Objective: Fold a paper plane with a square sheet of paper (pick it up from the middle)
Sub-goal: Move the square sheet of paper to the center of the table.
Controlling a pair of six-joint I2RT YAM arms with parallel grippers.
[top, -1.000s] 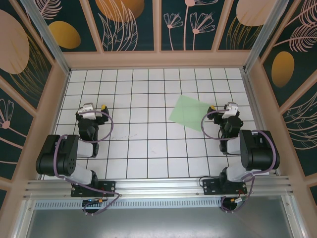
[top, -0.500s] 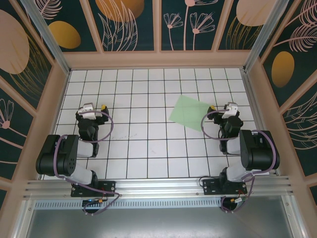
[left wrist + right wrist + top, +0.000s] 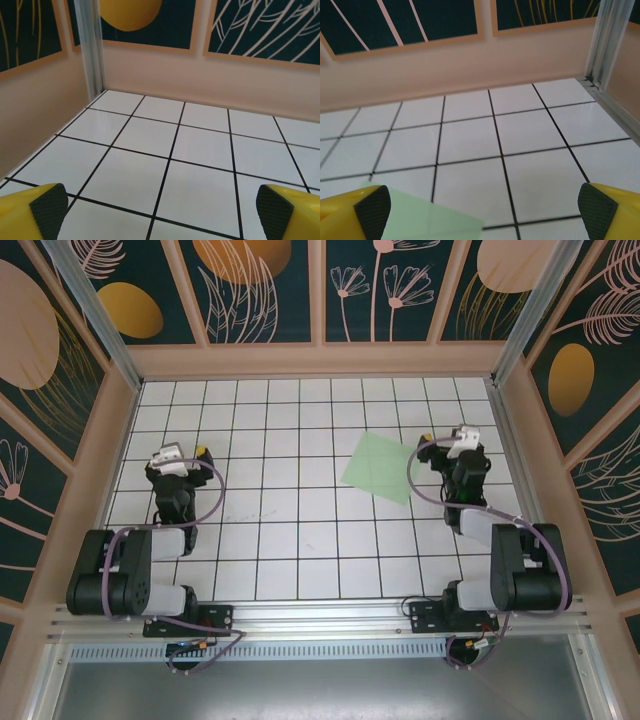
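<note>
the square sheet of paper (image 3: 385, 467) lies flat on the white gridded desk (image 3: 300, 530), pale green and unfolded, turned so that its corners sit askew to the black grid lines. nothing touches it.

the right gripper (image 3: 447, 443) stands just to the right of the sheet, near its right-hand corner but apart from it. its jaws are spread wide with nothing between them. in the right wrist view the sheet (image 3: 420, 217) shows at the lower left, one corner reaching in toward the middle of the picture. the gripper's dark left pad (image 3: 370, 210) hangs in front of the sheet's near part, and bare tiles lie beyond the sheet up to the pinkish back wall (image 3: 470, 65).

the left gripper (image 3: 183, 454) is well apart from the sheet, far off to its left and roughly level with it across the desk. its jaws are likewise spread wide and carry nothing. in the left wrist view the two yellow fingers with dark pads (image 3: 47, 207) sit at the bottom corners, with plain tiles between them.
</note>
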